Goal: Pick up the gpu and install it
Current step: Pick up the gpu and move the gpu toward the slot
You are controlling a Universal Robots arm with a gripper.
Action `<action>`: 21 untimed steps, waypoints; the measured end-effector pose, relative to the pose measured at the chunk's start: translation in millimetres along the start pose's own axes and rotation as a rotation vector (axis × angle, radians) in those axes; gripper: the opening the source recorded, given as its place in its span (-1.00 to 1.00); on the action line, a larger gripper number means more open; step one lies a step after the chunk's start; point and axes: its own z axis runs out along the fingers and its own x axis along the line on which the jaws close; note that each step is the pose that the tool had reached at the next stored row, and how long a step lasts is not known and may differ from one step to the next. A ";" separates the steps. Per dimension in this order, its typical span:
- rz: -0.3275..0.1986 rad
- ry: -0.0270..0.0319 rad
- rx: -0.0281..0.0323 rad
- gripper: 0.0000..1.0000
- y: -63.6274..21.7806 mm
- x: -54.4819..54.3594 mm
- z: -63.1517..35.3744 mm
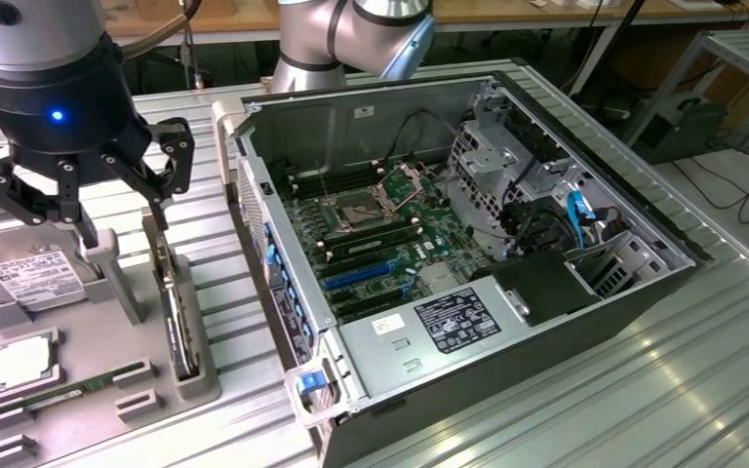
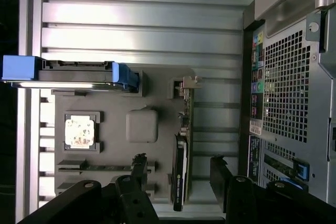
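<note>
- Hangs the gripper (image 1: 125, 222) at ten o'clock in the exterior view, above a grey tray (image 1: 200, 390), jaws spread wide and pinching nothing.
- Straddles the gpu (image 2: 181, 169) in the wrist view, with a finger (image 2: 139, 165) on either side, clear of the card.
- Stands on edge in the tray's slot, just beside the open computer case (image 1: 329, 127) at its eight o'clock; not yet installed.
- Shares the tray with a hard drive (image 1: 34, 276), a processor (image 1: 23, 361) and a memory stick (image 1: 69, 395).
</note>
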 end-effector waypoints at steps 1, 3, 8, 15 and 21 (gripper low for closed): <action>0.000 -0.0001 -0.0001 0.20 0.0 0.0 0.6; 0.000 -0.0001 0.0000 0.20 -0.1 0.0 1.8; 0.000 -0.0001 -0.0001 0.20 -0.3 0.1 5.2; 0.000 -0.0001 -0.0001 0.20 -0.7 0.3 10.2; 0.000 -0.0001 -0.0001 0.20 -1.0 0.4 14.8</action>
